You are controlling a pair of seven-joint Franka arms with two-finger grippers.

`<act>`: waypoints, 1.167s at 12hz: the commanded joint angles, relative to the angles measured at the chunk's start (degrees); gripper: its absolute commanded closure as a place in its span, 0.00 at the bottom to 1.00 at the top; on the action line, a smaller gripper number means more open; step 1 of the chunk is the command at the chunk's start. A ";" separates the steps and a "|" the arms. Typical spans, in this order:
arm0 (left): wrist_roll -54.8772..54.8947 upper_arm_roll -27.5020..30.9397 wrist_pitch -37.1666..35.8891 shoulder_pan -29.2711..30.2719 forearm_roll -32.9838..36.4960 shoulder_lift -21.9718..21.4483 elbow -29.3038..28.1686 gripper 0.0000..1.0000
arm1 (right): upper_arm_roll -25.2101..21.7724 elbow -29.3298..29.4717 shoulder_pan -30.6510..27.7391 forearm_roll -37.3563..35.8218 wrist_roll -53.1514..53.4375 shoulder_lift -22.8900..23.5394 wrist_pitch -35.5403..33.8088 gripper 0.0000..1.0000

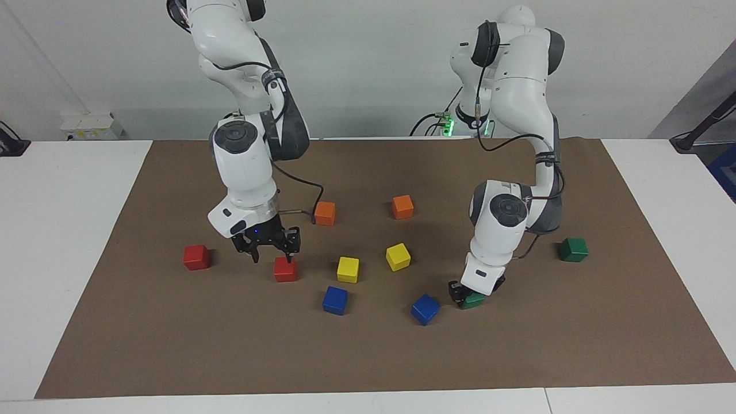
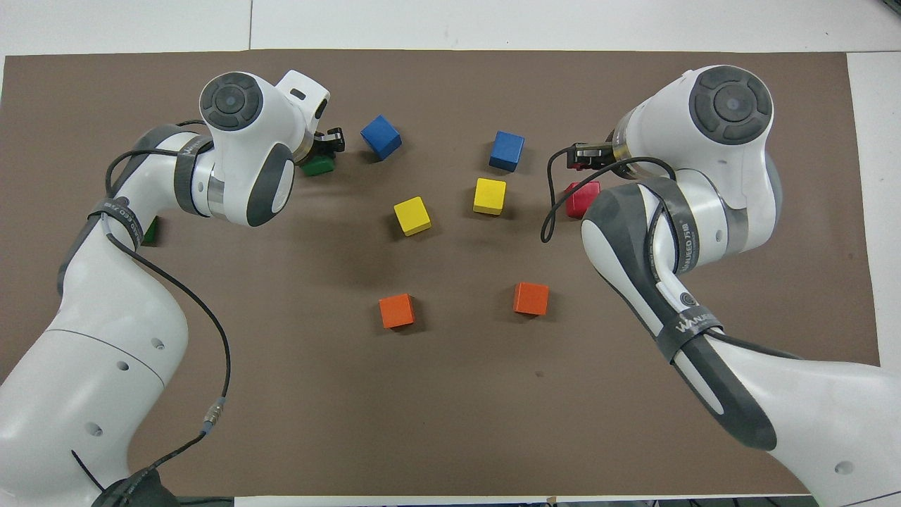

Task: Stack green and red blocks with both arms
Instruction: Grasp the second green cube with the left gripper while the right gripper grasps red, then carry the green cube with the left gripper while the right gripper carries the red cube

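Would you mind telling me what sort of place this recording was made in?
Most likely a robotics lab: two white arms mounted at a white table, and a brown mat scattered with coloured cubes.

Six spare cubes on a brown mat (image 1: 368,356)

Two orange cubes (image 1: 325,213) (image 1: 402,206) lie nearest the robots; two yellow cubes (image 1: 348,269) (image 1: 398,256) sit mid-mat, one slightly turned; two blue cubes (image 1: 335,300) (image 1: 425,309) lie farthest out (one close to a yellow cube), the mat covering a white table (image 1: 63,230)
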 commanded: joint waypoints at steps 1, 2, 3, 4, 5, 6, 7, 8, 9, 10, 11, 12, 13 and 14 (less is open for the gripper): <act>-0.76 1.11 -4.36 0.23 1.19 -1.91 1.52 1.00 | 0.90 -5.33 -0.19 0.02 -1.56 -2.34 3.87 0.19; -0.23 1.03 -6.56 1.98 1.28 -3.92 1.35 1.00 | 0.90 -7.17 -0.28 0.02 -3.66 -2.87 5.36 0.18; 2.04 0.85 -8.50 3.39 1.19 -5.60 0.91 1.00 | 0.90 -8.76 -0.28 0.02 -4.55 -3.31 6.86 0.17; 6.24 0.76 -11.39 5.14 1.11 -7.61 0.56 1.00 | 0.90 -9.90 -0.28 0.02 -4.82 -3.75 7.65 0.17; 11.85 0.68 -13.77 7.42 1.11 -9.29 -0.31 1.00 | 0.90 -10.79 -0.37 0.02 -5.43 -3.93 8.01 0.17; 18.52 0.68 -15.10 9.88 1.02 -11.57 -1.98 1.00 | 0.90 -11.75 -0.63 0.02 -6.75 -4.36 8.54 0.17; 25.63 0.68 -15.46 13.04 0.41 -13.59 -4.17 1.00 | 0.90 -13.15 -0.72 0.02 -7.19 -4.63 10.19 0.17; 32.75 0.76 -15.37 15.77 0.23 -15.18 -6.28 1.00 | 0.90 -14.04 -0.72 0.02 -7.29 -4.72 11.52 0.17; 40.04 0.85 -15.11 18.75 0.23 -15.98 -7.78 1.00 | 0.90 -14.22 -0.81 0.02 -7.20 -4.54 11.70 0.16; 46.12 0.85 -14.76 20.96 0.14 -16.16 -8.40 1.00 | 0.90 -14.40 -0.81 0.02 -7.20 -4.28 12.31 0.16; 49.75 0.85 -14.06 22.63 0.23 -16.77 -9.98 1.00 | 0.90 -14.66 -0.89 0.02 -7.29 -4.10 12.93 0.14; 51.70 0.94 -11.79 23.17 0.14 -17.56 -12.43 1.00 | 0.90 -14.66 -0.98 0.02 -7.20 -3.84 13.37 0.14; 53.02 0.94 -9.07 23.27 0.14 -18.26 -14.71 1.00 | 0.90 -14.66 -0.98 0.02 -7.02 -3.23 14.51 0.13; 54.00 0.85 -7.57 23.88 0.14 -18.62 -16.30 1.00 | 0.90 -14.58 -1.24 0.02 -7.02 -2.79 15.30 0.12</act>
